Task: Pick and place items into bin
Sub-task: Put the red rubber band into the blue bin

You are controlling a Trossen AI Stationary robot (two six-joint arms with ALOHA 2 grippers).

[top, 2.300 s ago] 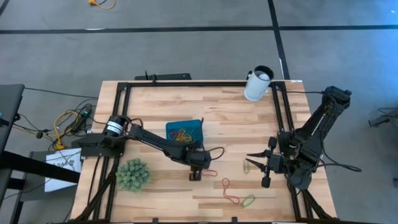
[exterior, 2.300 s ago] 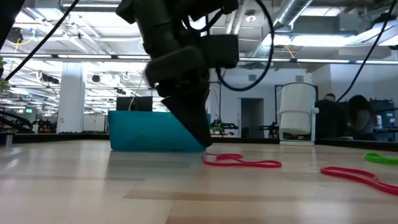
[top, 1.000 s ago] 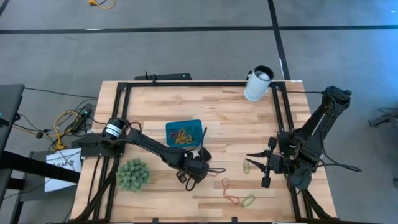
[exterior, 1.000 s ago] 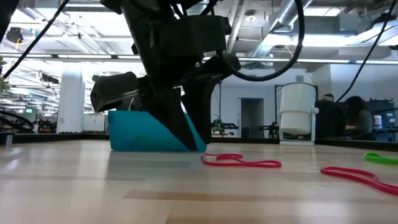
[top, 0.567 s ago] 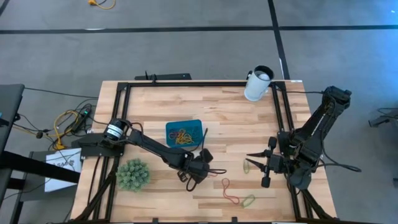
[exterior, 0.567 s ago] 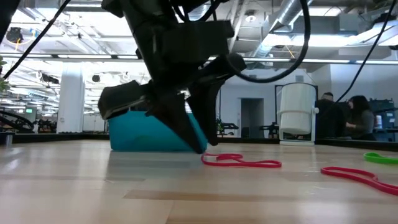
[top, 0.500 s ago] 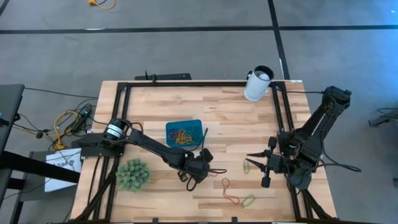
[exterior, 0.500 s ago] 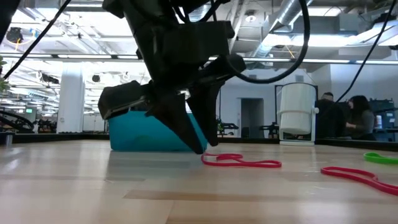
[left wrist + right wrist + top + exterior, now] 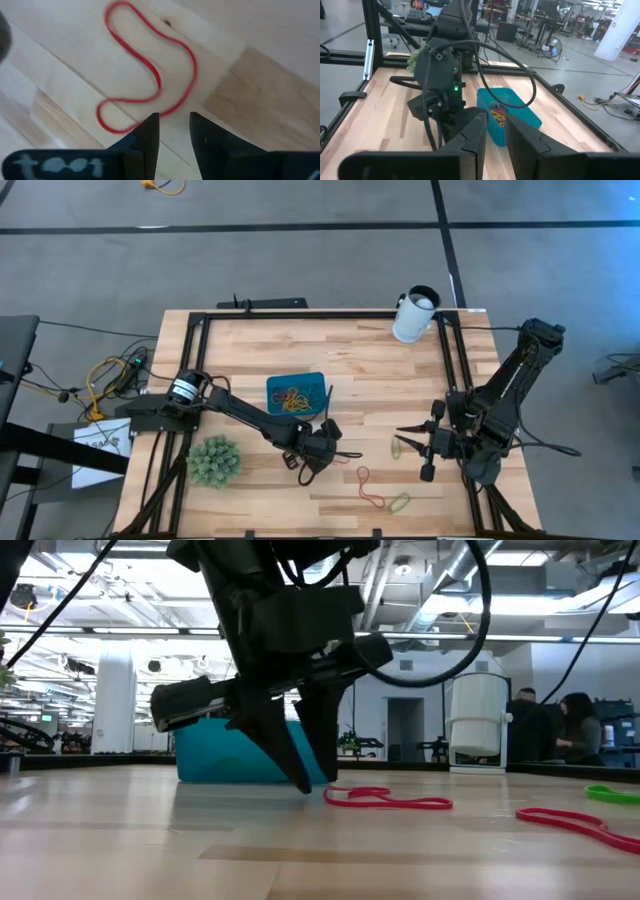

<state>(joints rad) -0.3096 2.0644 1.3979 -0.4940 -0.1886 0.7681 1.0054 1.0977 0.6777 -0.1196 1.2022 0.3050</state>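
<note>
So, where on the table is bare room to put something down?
Bare wood lies between the blue tray and the white cup, along the far edge. It is crowded near the left gripper, around the red bands, and beside the right gripper.

You had a pale wooden table [image 9: 250, 340] with a black frame rail [image 9: 300, 314] around its edge. A white cylindrical cup [image 9: 414, 315] stood at the far right corner, and a green spiky ball [image 9: 212, 461] sat near the left edge on the near side. Yellow cables [image 9: 105, 378] lay off the table's left side. Beyond the table, people [image 9: 560, 735] sat in the room.
</note>
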